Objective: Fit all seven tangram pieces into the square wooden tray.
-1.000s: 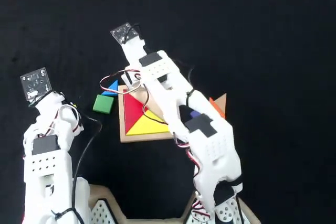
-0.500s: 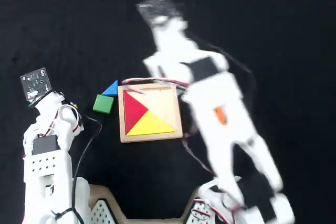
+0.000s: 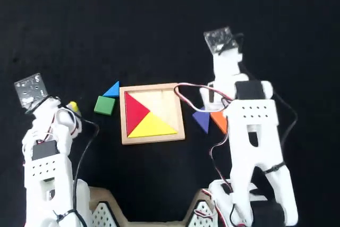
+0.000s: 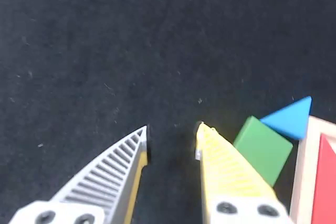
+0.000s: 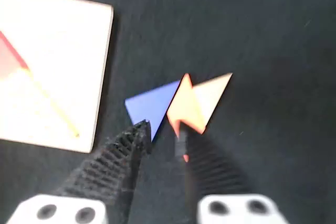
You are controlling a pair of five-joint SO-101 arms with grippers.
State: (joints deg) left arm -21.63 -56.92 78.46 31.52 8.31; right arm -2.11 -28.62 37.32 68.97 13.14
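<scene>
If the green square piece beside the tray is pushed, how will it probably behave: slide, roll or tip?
The green square looks flat and stiff, so it would probably slide, not roll or tip. The black cloth under it may drag slightly. It seems small, likely light.

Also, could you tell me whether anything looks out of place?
Right of the wooden tray, the orange piece seems to lie flat beside the violet triangle and tan piece; nothing stands out.

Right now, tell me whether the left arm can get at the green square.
Probably yes: the left gripper is open, and the green square lies just beside it with nothing between.
</scene>
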